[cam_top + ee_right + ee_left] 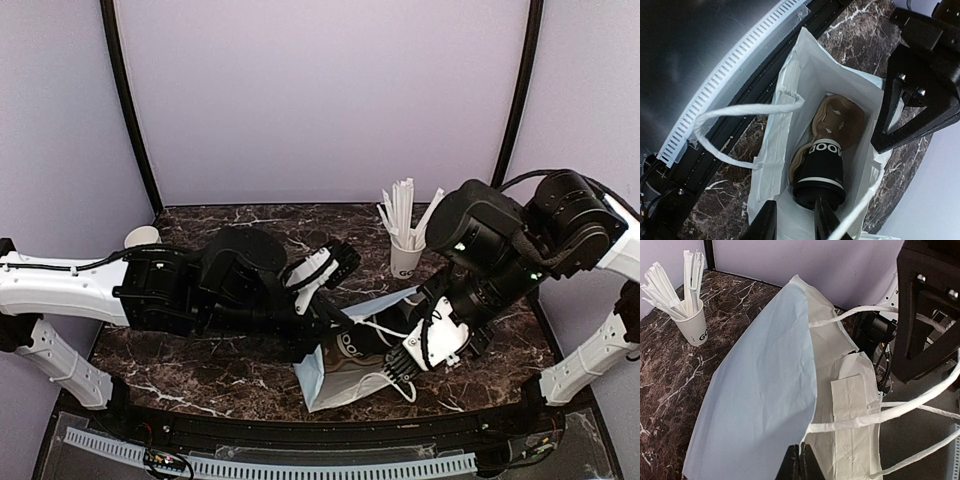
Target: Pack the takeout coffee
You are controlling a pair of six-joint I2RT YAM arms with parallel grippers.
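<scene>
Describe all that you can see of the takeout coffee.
The takeout coffee is a dark paper cup with white letters, a white band and a black lid. It sits inside the white bag, lid toward the bag's mouth, against a brown moulded piece. One finger of the right tool overlaps the lid.

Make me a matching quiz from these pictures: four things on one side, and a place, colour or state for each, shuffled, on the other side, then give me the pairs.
Things:
1. takeout coffee
2. cup of white sticks
3. left tool
4. paper bag

Descriptions:
A. white, with cord handles
B. shut on the bag's rim
C. inside the bag, black lid showing
D. upright on the marble table

Pairs: 1-C, 2-D, 3-B, 4-A
</scene>
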